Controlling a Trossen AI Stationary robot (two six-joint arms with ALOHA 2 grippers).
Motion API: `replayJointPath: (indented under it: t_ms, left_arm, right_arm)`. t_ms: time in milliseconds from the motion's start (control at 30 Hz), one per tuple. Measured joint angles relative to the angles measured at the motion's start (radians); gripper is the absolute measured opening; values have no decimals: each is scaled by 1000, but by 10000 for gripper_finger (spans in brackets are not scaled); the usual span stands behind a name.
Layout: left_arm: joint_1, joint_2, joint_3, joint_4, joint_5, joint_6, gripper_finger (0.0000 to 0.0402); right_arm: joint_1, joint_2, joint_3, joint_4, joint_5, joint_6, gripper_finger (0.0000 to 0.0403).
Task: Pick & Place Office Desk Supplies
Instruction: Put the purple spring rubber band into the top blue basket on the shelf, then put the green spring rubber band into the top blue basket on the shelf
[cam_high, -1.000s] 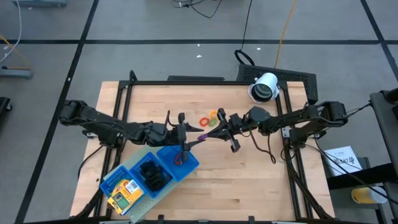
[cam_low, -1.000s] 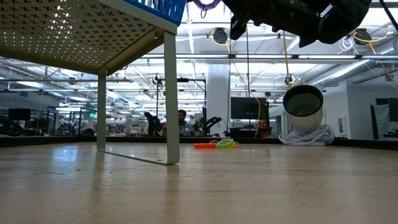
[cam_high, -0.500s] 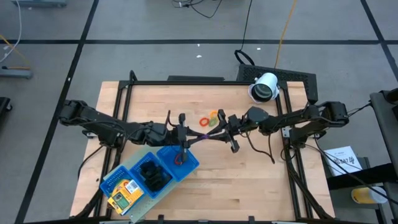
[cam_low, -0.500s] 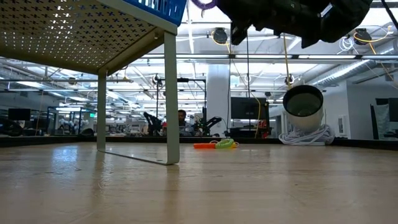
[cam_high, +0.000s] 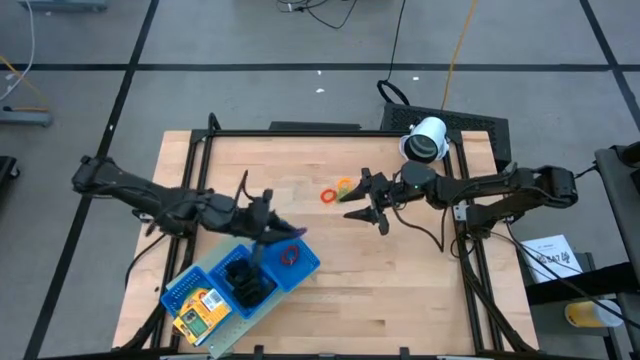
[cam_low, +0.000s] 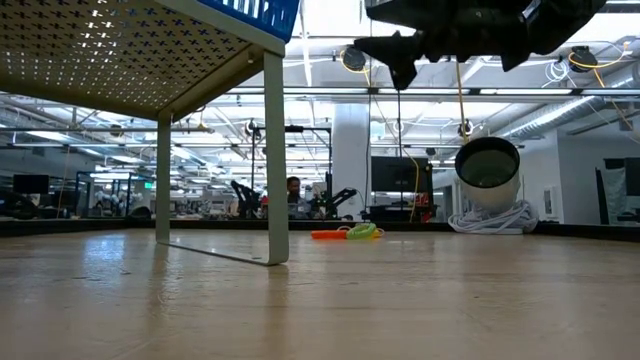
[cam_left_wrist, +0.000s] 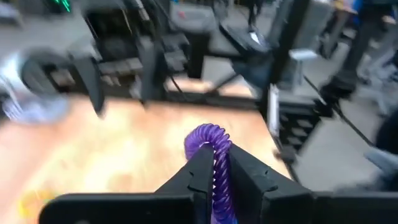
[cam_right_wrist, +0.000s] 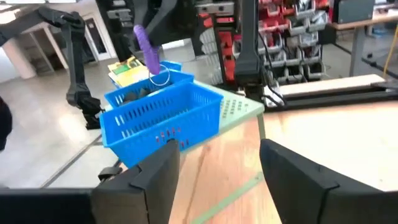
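Handed across, the purple coil ring (cam_left_wrist: 214, 163) now sits pinched in the left hand (cam_high: 268, 236) above the blue tray (cam_high: 305, 264); the right hand (cam_high: 368, 204), fingers spread and empty, has pulled back toward the rings (cam_high: 338, 190) lying on the table (cam_high: 400, 280). Ring looks light and springy; gripping across its band suits it.

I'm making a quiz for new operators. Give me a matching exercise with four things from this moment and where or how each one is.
Things:
1. purple ring
2. right hand
3. white cylindrical device
4. yellow printed packs

States:
A. in the tray's end compartment
B. at the table's far right corner
C. gripped by the left hand
D. open, holding nothing

Pairs: 1-C, 2-D, 3-B, 4-A
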Motion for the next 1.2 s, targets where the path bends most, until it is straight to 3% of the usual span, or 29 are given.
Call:
replayJointPath:
  t_ms: [200, 333, 567, 733, 800, 1000, 1200]
  left_arm:
    - [-84, -42, 0, -246, 81, -147, 16]
    - [-137, -39, 0, -262, 100, -226, 20]
    - [-129, -23, 0, -252, -36, -278, 136]
    - [-103, -21, 0, -254, -11, -234, 219]
    - [-97, -22, 0, -240, -5, -221, 242]
    - [-68, -22, 0, -161, -7, -219, 281]
    - [-44, -13, 0, -143, -11, -199, 291]
  right_arm:
    - [0, 0, 0, -19, 0, -17, 204]
    - [0, 0, 0, -20, 2, -43, 199]
    - [1, 0, 0, -32, 55, -47, 200]
    - [1, 0, 0, -71, 59, -56, 197]
    - [2, 0, 0, -115, 105, -72, 197]
    - [-3, 47, 0, -225, 396, -128, 196]
    - [-48, 202, -1, -232, 417, -129, 196]
